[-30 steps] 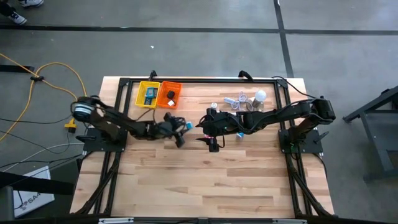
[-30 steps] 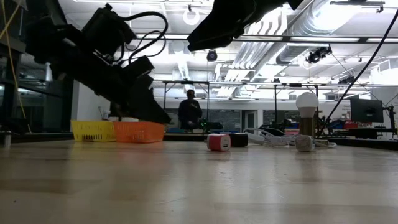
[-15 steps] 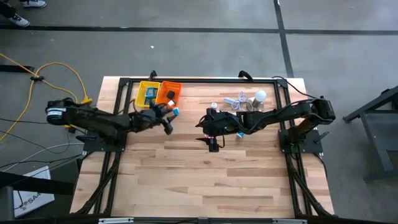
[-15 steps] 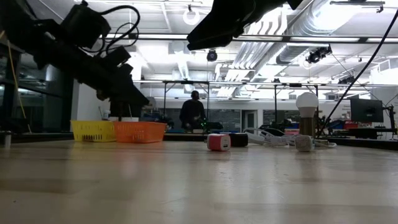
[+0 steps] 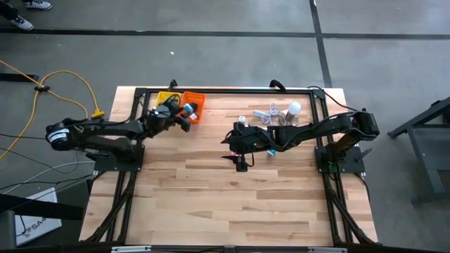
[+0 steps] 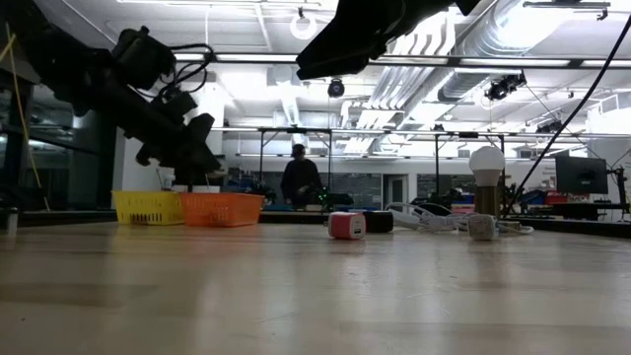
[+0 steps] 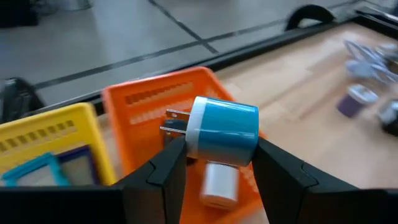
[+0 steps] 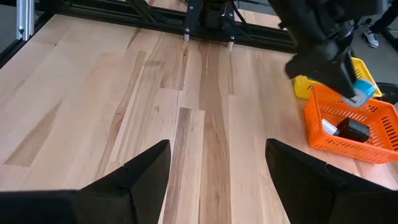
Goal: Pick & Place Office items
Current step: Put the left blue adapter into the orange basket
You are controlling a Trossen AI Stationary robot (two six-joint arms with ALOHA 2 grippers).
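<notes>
My left gripper [image 5: 184, 117] is shut on a blue office item with a white face and two metal prongs [image 7: 222, 130]. It hangs just above the orange basket [image 7: 149, 109], which stands next to the yellow basket [image 5: 166, 104] at the table's far left. A white piece [image 7: 217, 184] and a black piece [image 8: 353, 130] lie in the orange basket. A light-blue piece [image 7: 38, 173] lies in the yellow one. My right gripper [image 8: 217, 180] stands open over the middle of the table, with nothing between its fingers. My left gripper pinches the blue item's two ends between its two fingers [image 7: 166, 167]. The fingers slant slightly down, coming from the table's left side. The item is lifted clear above the orange basket, its prongs [image 7: 174, 123] pointing sideways.
A white bulb [image 5: 294, 108], a white cable [image 5: 267, 112] and small pieces lie at the far right of the table. A pink-red piece [image 6: 345, 225] rests on the wood near the middle. A black frame [image 5: 225, 90] rims the table. A person [image 6: 299, 177] stands far behind.
My left gripper has swung toward the table's far left, from the middle to above the orange basket, rising a little and turning. It stays shut on the blue item, which has travelled with it clear of the table.
</notes>
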